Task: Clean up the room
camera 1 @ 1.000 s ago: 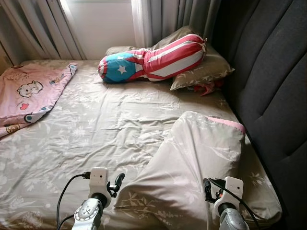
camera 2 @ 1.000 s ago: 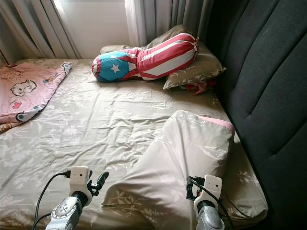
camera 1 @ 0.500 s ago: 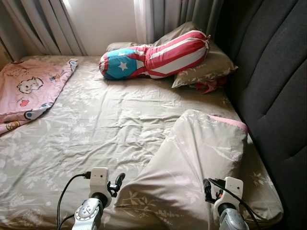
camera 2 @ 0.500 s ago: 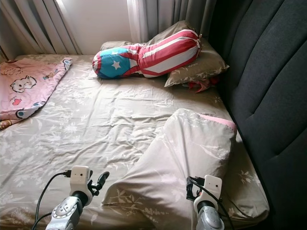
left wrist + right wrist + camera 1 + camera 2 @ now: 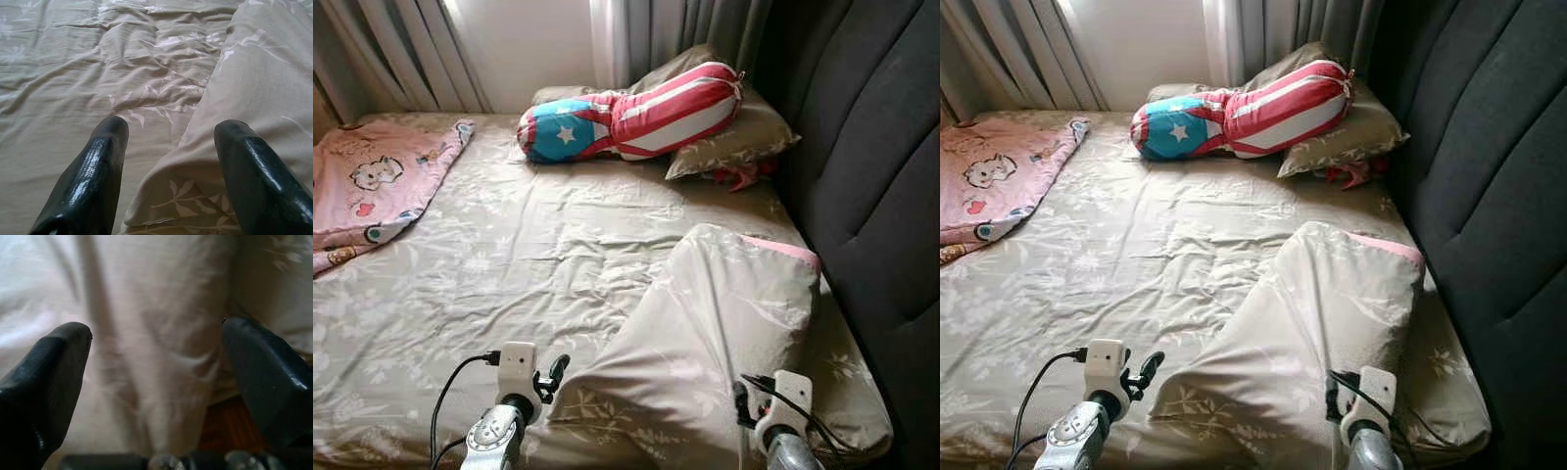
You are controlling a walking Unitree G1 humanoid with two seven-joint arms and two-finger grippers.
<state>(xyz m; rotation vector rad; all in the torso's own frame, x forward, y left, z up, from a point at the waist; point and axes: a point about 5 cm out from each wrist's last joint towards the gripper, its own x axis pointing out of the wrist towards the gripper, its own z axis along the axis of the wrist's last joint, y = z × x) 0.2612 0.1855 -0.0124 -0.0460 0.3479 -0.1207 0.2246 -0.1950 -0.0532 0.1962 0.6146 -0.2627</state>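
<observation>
1. the bed (image 5: pixel 509 255) carries a beige floral sheet, creased across the middle. a large pillow (image 5: pixel 705 343) in matching fabric lies askew at the near edge on the robot's right, its pink inner end (image 5: pixel 783 250) showing toward the dark padded headboard (image 5: pixel 871 166).
2. judgement: this pillow is out of place. the other bedding is gathered at the far end by the curtains: a second pillow (image 5: pixel 734 137) with a striped, starred bolster (image 5: pixel 626 117) resting on it. the near pillow likely belongs there too.
3. a pink cartoon blanket (image 5: pixel 372 186) lies crumpled far off to the left gripper's side, well apart from both grippers.
4. left gripper (image 5: pixel 168 147): fingers spread wide and empty, poised low over the near edge. the pillow's corner lies directly between and just ahead of the two fingers, one finger (image 5: pixel 98 161) over bare sheet and the other over pillow fabric.
5. right gripper (image 5: pixel 156 357): likewise spread wide and holding nothing. pillow fabric lies close in front of the fingers, and a strip of wooden floor (image 5: pixel 230 426) is visible below the bed edge.
6. judgement: both grippers bracket the pillow's near end, one at each side, an arrangement suited to a two-sided lift. contact with the fabric cannot be confirmed.
</observation>
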